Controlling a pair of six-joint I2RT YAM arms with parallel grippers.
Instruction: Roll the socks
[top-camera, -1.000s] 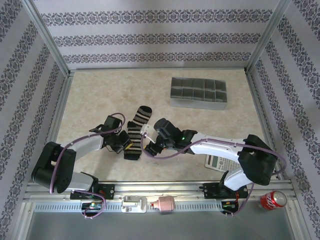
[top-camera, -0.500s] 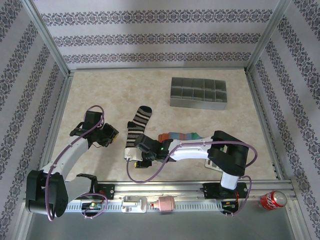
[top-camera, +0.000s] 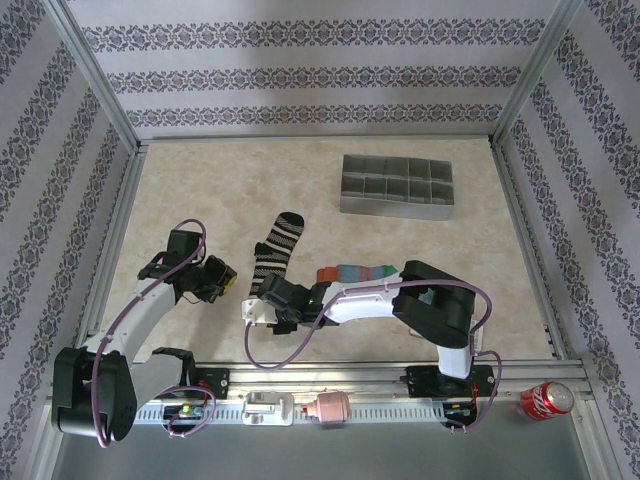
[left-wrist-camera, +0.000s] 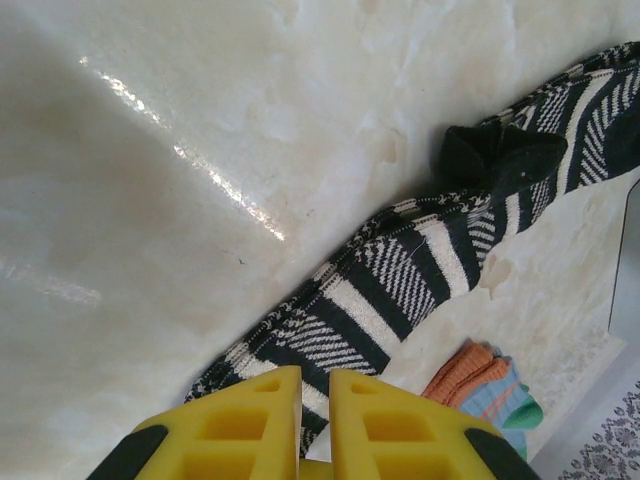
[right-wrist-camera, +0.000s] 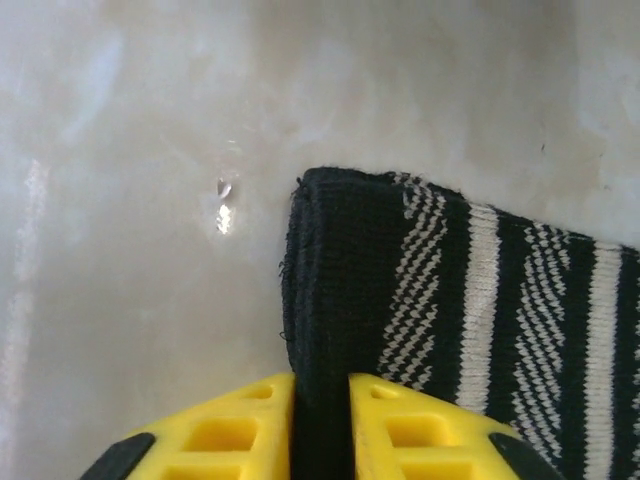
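- The striped sock (right-wrist-camera: 480, 300) is pinched at its black cuff by the right gripper (right-wrist-camera: 320, 388).
- The left gripper (left-wrist-camera: 315, 378) is closed on nothing (near that sock).

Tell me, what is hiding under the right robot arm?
A colourful sock lies there. Its far edge peeks out; the right arm covers its near side.

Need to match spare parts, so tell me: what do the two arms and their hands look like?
Both the left arm and right arm have white links, black joints and a purple cable looping alongside. The left hand and right hand are black with blocky yellow fingers bearing recessed pockets.
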